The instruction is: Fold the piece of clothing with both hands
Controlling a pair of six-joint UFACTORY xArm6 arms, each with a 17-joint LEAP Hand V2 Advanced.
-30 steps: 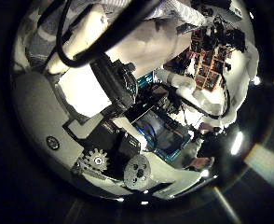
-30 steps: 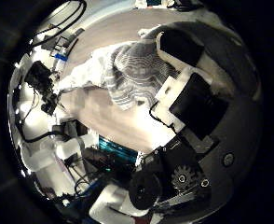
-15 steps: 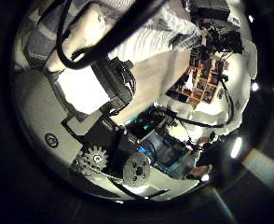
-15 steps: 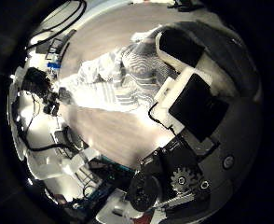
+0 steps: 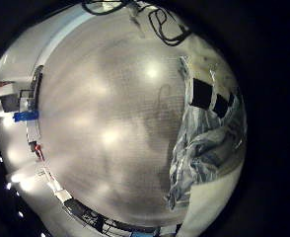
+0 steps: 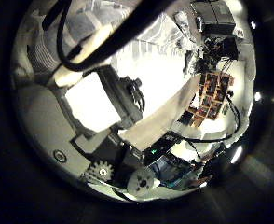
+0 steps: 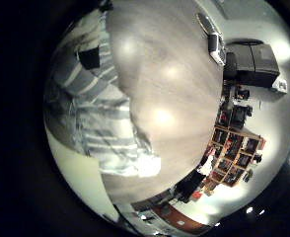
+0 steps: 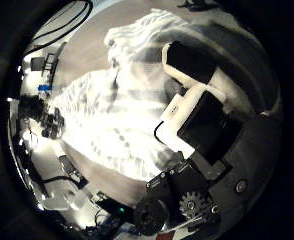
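Observation:
The piece of clothing is a striped cloth. In the left little finger side palm view it (image 5: pixel 209 148) is bunched on the table (image 5: pixel 106 118), with the left hand's fingers (image 5: pixel 206 94) curled into its upper part. In the left thumb side palm view the cloth (image 6: pixel 160 51) lies past the left hand (image 6: pixel 100 98). In the right thumb side palm view the cloth (image 8: pixel 117 110) fills much of the picture, close under the right hand (image 8: pixel 202 110), whose thumb presses into it. The right little finger side palm view shows the cloth (image 7: pixel 96 118) draped beside bare table (image 7: pixel 175 69).
Small devices (image 5: pixel 27 99) stand at the table's edge in the left little finger side palm view. A boxy unit (image 7: pixel 249 61) and shelves (image 7: pixel 229 148) stand beyond the table in the right little finger side palm view. Shelves (image 6: pixel 212 89) also show in the left thumb side palm view.
In the right thumb side palm view the cloth has spread and come much closer to the palm. The left thumb side palm view has shifted, so its camera moved.

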